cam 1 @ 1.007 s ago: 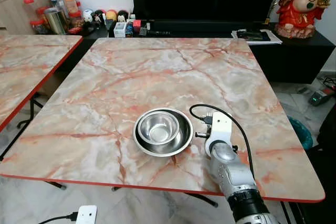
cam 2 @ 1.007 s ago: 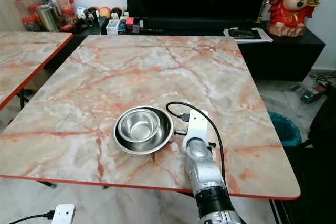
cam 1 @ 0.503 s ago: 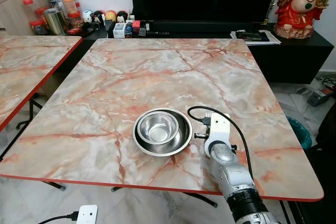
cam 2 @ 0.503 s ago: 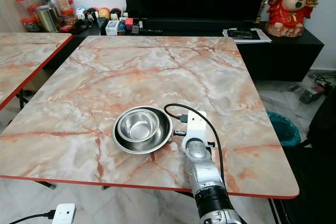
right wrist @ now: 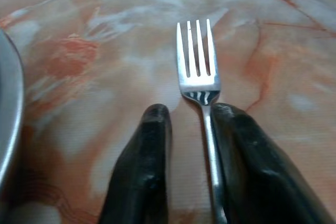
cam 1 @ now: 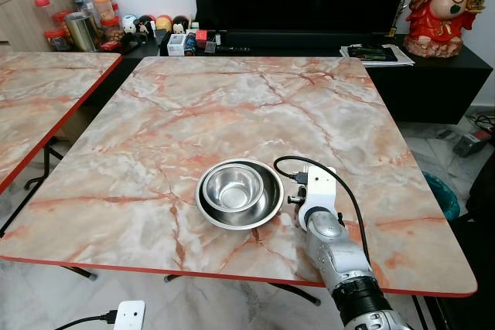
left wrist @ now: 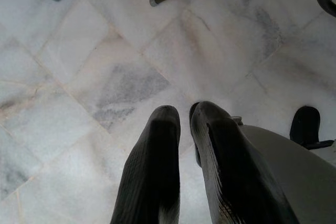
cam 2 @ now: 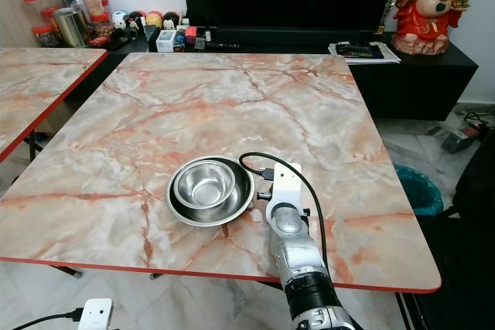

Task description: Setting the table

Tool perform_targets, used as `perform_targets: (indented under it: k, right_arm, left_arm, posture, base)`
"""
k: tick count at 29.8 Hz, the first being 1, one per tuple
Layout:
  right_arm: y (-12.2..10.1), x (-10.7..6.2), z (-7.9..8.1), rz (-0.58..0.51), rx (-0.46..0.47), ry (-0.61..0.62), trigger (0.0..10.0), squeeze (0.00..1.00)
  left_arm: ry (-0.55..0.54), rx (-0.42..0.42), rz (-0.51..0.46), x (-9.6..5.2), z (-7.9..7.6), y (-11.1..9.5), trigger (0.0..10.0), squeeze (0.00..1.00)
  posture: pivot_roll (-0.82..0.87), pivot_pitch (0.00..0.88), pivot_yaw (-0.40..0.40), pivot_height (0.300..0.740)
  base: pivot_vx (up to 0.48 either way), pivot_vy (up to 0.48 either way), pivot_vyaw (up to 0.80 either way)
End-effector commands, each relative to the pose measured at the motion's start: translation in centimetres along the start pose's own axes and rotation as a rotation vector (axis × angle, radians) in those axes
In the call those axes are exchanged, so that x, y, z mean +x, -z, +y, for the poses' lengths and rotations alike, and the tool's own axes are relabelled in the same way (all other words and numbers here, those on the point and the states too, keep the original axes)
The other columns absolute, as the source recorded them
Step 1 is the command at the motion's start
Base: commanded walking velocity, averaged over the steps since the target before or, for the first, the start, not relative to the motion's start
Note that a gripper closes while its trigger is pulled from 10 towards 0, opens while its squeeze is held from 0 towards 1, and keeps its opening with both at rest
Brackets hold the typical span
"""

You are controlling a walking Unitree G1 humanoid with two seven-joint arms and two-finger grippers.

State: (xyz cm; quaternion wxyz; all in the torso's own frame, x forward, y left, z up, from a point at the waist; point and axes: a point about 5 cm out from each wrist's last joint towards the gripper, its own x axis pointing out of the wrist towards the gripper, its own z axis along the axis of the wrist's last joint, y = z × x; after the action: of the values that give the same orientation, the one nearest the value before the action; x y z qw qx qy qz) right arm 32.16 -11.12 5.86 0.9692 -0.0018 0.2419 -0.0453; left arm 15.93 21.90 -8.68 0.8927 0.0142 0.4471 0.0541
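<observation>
A small steel bowl point(cam 1: 232, 186) sits inside a wider steel bowl point(cam 1: 267, 205) near the front of the marble table point(cam 1: 232, 98). My right arm point(cam 1: 319, 191) reaches over the table just right of the bowls. In the right wrist view a steel fork point(right wrist: 197, 69) lies flat on the marble, tines pointing away. Its handle runs back between the fingers of my right gripper point(right wrist: 186, 111), close against one finger point(right wrist: 247, 156). That gripper is open. The wide bowl's rim point(right wrist: 8, 103) is beside it. My left gripper point(left wrist: 184, 114) hangs over the floor, shut and holding nothing.
A second marble table point(cam 1: 39, 98) stands to the left. Behind the table is a black TV unit point(cam 1: 433, 67) with jars point(cam 1: 77, 21), small items and a red figurine point(cam 1: 452, 1). The white mount on my left wrist hangs over the floor in front.
My right wrist has edged slightly toward the bowls. The bowls have not moved.
</observation>
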Motion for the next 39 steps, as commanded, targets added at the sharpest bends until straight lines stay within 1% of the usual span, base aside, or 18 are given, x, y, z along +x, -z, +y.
perform_targets:
  k: [1, 6, 7, 8, 9, 15, 16, 18, 39]
  right_arm:
    - [1.0, 0.1, -0.1, 0.056, -0.002, 0.009, 10.0, 1.0]
    - [0.4, 0.1, -0.2, 0.029, 0.002, 0.025, 10.0, 1.0]
    - [0.1, 0.1, -0.3, 0.013, 0.001, 0.029, 10.0, 0.92]
    - [-0.1, 0.1, -0.3, 0.0, -0.001, 0.032, 10.0, 0.6]
    - [-0.5, 0.1, -0.4, -0.016, -0.002, 0.034, 10.0, 0.0]
    - [-2.6, -0.1, -0.4, -0.099, -0.008, 0.047, 10.0, 0.0]
    - [-2.6, -0.1, -0.4, -0.099, -0.008, 0.047, 10.0, 0.0]
    - [-3.2, -0.2, -0.4, -0.119, -0.013, 0.049, 10.0, 0.0]
    - [-3.2, -0.2, -0.4, -0.119, -0.013, 0.049, 10.0, 0.0]
  left_arm:
    - [0.009, 0.014, 0.012, 0.1, -0.2, -0.1, 10.0, 0.0]
    - [0.009, 0.014, 0.009, 0.1, -0.2, -0.2, 10.0, 0.0]
    - [0.008, 0.013, 0.008, 0.1, -0.2, -0.3, 10.0, 0.0]
    - [0.008, 0.013, 0.008, 0.1, -0.2, -0.3, 10.0, 0.0]
    - [0.008, 0.013, 0.007, 0.1, -0.2, -0.3, 10.0, 0.0]
    - [0.011, 0.011, -0.001, 0.2, -0.2, -0.7, 10.0, 0.0]
    - [0.011, 0.011, -0.001, 0.2, -0.2, -0.7, 10.0, 0.0]
    - [0.015, 0.01, -0.002, 0.3, -0.3, -0.8, 10.0, 0.0]
    - [0.015, 0.01, -0.002, 0.3, -0.3, -0.8, 10.0, 0.0]
  posture:
    - [0.01, 0.0, 0.009, 0.74]
    - [0.01, 0.0, 0.01, 0.74]
    - [0.01, 0.0, 0.01, 0.74]
    - [0.01, 0.0, 0.011, 0.74]
    - [0.0, 0.0, 0.012, 0.74]
    - [0.0, 0.0, 0.013, 0.74]
    - [0.0, 0.0, 0.013, 0.74]
    - [0.0, 0.0, 0.015, 0.74]
    - [0.0, 0.0, 0.015, 0.74]
  base:
    - [0.0, 0.0, 0.0]
    - [0.0, 0.0, 0.0]
    - [0.0, 0.0, 0.0]
    - [0.0, 0.0, 0.0]
    - [0.0, 0.0, 0.0]
    - [0.0, 0.0, 0.0]
    - [0.0, 0.0, 0.0]
    - [0.0, 0.0, 0.0]
    - [0.0, 0.0, 0.0]
